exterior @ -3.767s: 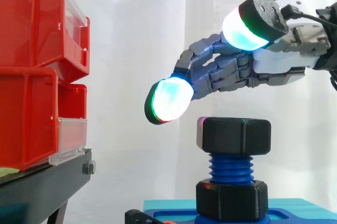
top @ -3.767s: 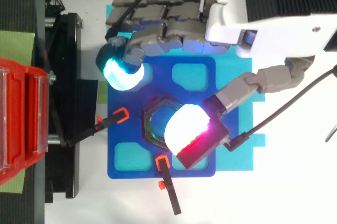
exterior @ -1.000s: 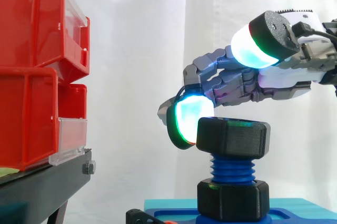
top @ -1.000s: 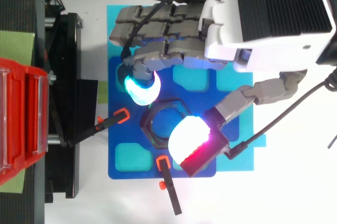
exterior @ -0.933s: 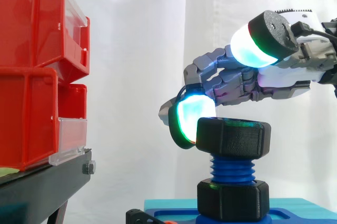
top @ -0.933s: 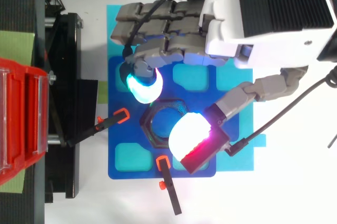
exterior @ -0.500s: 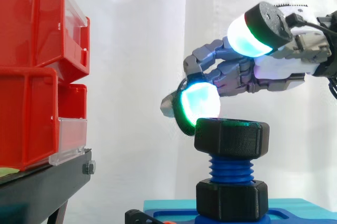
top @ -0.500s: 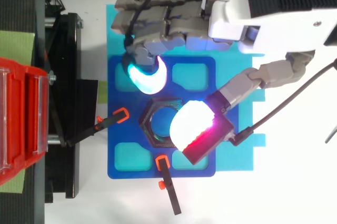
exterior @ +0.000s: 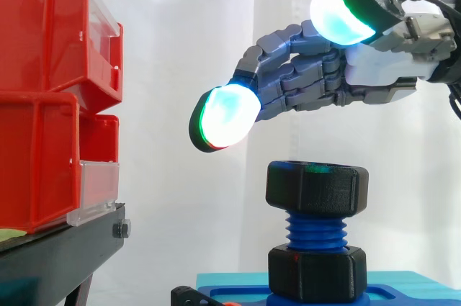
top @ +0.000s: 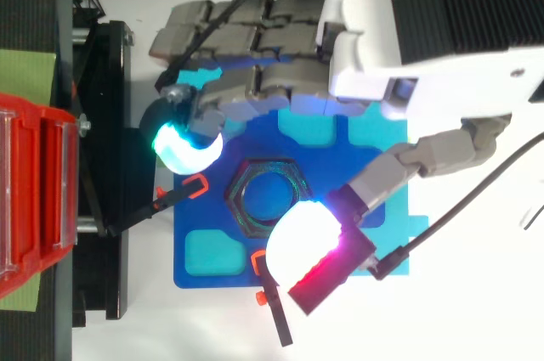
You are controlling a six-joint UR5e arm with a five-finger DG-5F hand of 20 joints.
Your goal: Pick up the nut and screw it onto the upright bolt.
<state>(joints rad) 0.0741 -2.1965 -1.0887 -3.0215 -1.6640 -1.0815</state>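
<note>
Hand [exterior: 346,79] and nut [exterior: 317,187] at the bolt [exterior: 315,228]. We see the black nut seated level on the top threads of the upright blue bolt, with several threads bare between it and the black collar [exterior: 317,273] at the foot. The bolt stands in a blue plate [top: 208,212], which holds it upright so that the nut can turn. The hand hovers above the nut, apart from it, its fingers [exterior: 223,119] relaxed and spread, holding nothing. From above, one glowing pad lies to each side of the hexagon. We judge that this spread lets the pads close on opposite flats for a turn. Red bins [exterior: 50,97] stand well apart on the left and play no part.
</note>
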